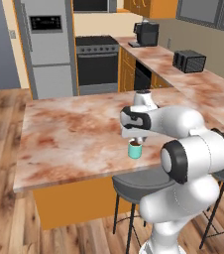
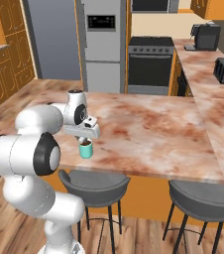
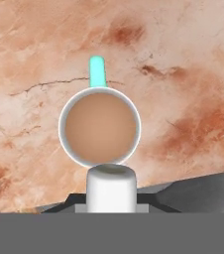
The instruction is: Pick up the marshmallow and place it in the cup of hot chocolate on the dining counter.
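Observation:
The teal-green cup of hot chocolate (image 1: pixel 135 149) (image 2: pixel 86 149) stands near the front edge of the dining counter (image 1: pixel 69 134) (image 2: pixel 148 129). My gripper (image 1: pixel 134 137) (image 2: pixel 85 137) hangs straight above it, pointing down. In the hand view the cup (image 3: pixel 99 127) is seen from above, with a white rim, brown liquid and a teal handle pointing away. The marshmallow (image 3: pixel 110 188), a white stubby cylinder, sits between my fingertips, and the gripper (image 3: pixel 110 202) is shut on it just over the cup's near rim.
Dark grey stools (image 1: pixel 141 184) (image 2: pixel 94 184) (image 2: pixel 203 198) stand under the counter's front edge. A back counter carries a toaster (image 1: pixel 189 60) and a coffee machine (image 1: pixel 146 33). An oven (image 1: pixel 97 62) and a fridge (image 1: pixel 47 44) stand behind.

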